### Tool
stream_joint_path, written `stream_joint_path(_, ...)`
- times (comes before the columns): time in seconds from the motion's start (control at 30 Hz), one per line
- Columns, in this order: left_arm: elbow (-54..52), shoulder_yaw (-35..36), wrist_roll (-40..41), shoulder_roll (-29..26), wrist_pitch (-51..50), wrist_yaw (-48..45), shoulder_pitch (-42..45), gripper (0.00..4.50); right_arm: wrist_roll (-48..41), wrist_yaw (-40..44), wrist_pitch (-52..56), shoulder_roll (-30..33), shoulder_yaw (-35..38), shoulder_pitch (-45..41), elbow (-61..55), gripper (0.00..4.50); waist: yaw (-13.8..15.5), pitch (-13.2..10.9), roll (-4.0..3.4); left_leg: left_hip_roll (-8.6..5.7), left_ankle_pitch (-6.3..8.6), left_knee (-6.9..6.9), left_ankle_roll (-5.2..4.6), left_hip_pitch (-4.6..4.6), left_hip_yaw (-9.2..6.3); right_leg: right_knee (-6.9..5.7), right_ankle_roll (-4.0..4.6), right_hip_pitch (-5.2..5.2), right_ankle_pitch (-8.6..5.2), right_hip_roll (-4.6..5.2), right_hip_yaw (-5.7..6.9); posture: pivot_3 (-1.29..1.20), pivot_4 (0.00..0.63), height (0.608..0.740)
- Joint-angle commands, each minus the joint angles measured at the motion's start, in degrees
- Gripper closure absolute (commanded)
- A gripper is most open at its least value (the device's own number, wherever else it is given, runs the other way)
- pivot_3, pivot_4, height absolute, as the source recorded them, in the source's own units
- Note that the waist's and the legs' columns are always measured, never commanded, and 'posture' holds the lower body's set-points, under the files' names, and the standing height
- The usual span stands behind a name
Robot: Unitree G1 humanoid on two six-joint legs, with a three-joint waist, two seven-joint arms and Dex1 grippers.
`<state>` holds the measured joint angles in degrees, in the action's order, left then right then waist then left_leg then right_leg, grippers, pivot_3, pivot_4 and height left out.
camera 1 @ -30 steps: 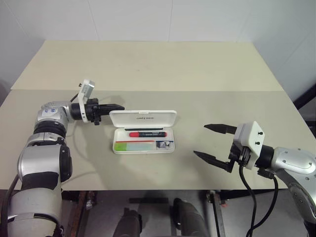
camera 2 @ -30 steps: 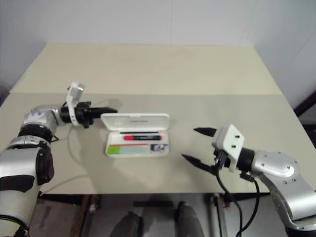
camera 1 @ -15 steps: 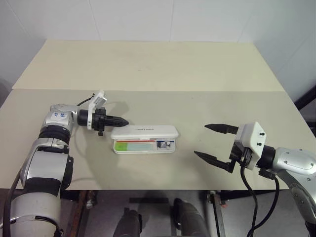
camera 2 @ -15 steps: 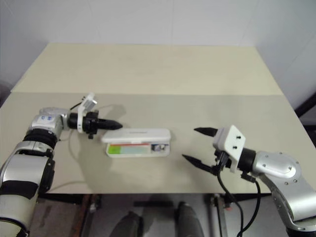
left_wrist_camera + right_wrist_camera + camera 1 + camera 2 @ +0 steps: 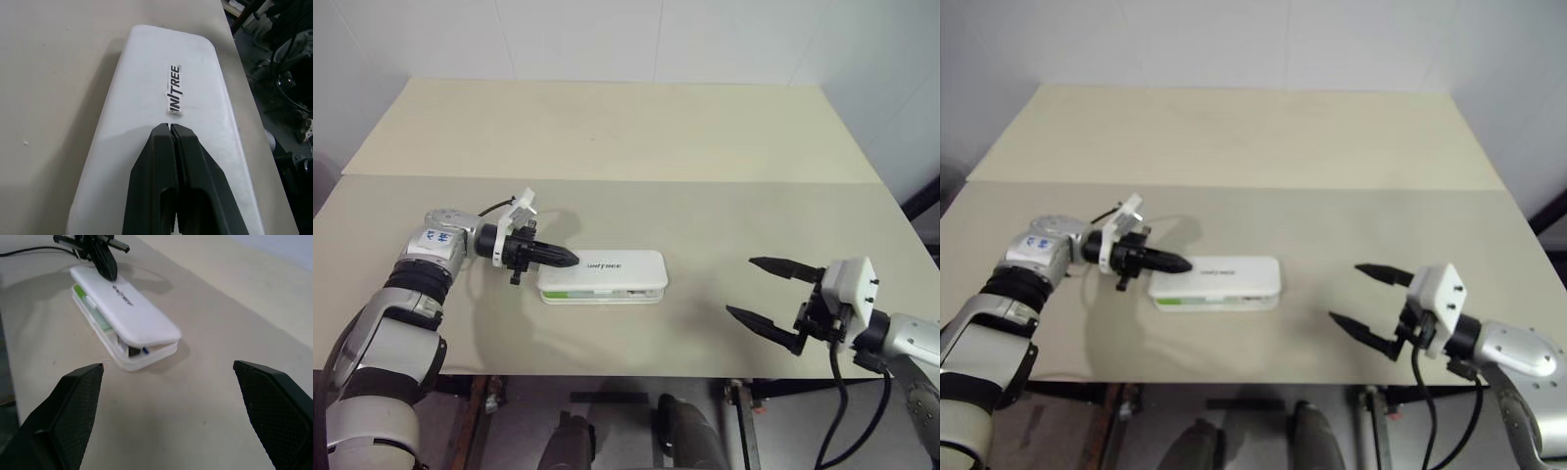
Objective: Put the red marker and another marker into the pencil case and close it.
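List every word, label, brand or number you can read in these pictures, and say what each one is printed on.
"UNITREE" (the first letter incomplete on the label itself): dark lettering on the white lid of the pencil case.
Blue marking on the left arm's grey wrist segment: too small to read.
Nothing else is legible.
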<state>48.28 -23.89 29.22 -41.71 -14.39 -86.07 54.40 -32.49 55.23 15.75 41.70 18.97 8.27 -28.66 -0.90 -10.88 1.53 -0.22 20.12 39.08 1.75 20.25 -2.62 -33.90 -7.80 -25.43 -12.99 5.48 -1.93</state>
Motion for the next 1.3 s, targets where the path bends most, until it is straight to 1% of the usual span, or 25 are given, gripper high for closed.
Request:
stream_joint_path(0.03,-2.5,-1.1,1.9,-1.2,0.4,-6.4,-0.9,4.45,-3.7,0.6,-1.8,-1.3,3.3,0.8,-1.0,0.00,-0.1,0.0,0.00,0.00,0.00,0.01,0.00,-0.02,0.01,-0.02,0.00,0.00,0.00,0.00,-0.02,0.00,0.150,0.740)
stream_joint_path(0.23,-5.2,-1.7,2.8,-1.9,0.2,-6.4,-2.4,4.45,-6.1,-0.2,-3.5,-3.2,4.4,0.2,-1.9,0.00,0.0,0.0,0.00,0.01,-0.03,0.02,-0.03,-0.07,0.00,-0.11,0.02,0.02,0.00,-0.02,-0.04,0.00,0.150,0.740)
stream_joint_path(0.3,-5.9,-2.2,3.0,-2.2,0.2,-6.4,-2.7,4.45,-9.2,-2.0,-2.3,-3.5,5.5,-1.0,-3.2,0.00,-0.1,0.0,0.00,0.01,-0.04,0.02,-0.03,-0.08,0.00,-0.13,0.02,0.02,0.00,-0.02,-0.04,0.00,0.150,0.740)
stream_joint_path(0.47,-6.6,-3.0,3.0,-1.8,0.3,-6.4,-2.6,4.45,-12.7,-1.3,-1.8,-2.4,8.4,-0.4,-3.5,0.00,0.7,0.0,0.00,0.01,-0.04,0.02,-0.03,-0.07,-0.02,-0.11,0.03,0.02,0.01,-0.03,-0.04,0.00,0.150,0.740)
stream_joint_path(0.73,-6.1,-5.4,2.9,-1.5,1.3,-6.4,-2.1,4.45,-15.5,-0.3,-0.3,-0.1,10.8,0.4,-4.2,0.00,0.8,0.0,0.00,0.00,-0.04,0.03,-0.03,-0.06,0.00,-0.09,0.02,0.04,0.01,-0.02,-0.04,0.00,0.150,0.740)
stream_joint_path(1.13,-5.3,-10.7,1.5,-1.5,1.9,-6.4,-1.3,4.45,-14.2,-2.0,-0.7,-0.6,9.0,0.1,-4.9,0.00,0.8,0.0,-0.01,0.00,-0.05,0.03,-0.03,-0.10,0.00,-0.10,0.02,0.09,0.01,-0.02,-0.05,0.00,0.150,0.740)
stream_joint_path(1.3,-5.1,-13.9,0.9,-1.9,2.2,-6.4,-0.2,4.45,-12.3,-3.0,-1.2,-1.5,6.3,-1.8,-4.2,0.00,0.8,0.0,-0.01,0.00,-0.05,0.03,-0.04,-0.21,-0.01,-0.06,0.03,0.27,0.01,-0.02,-0.04,0.00,0.150,0.740)
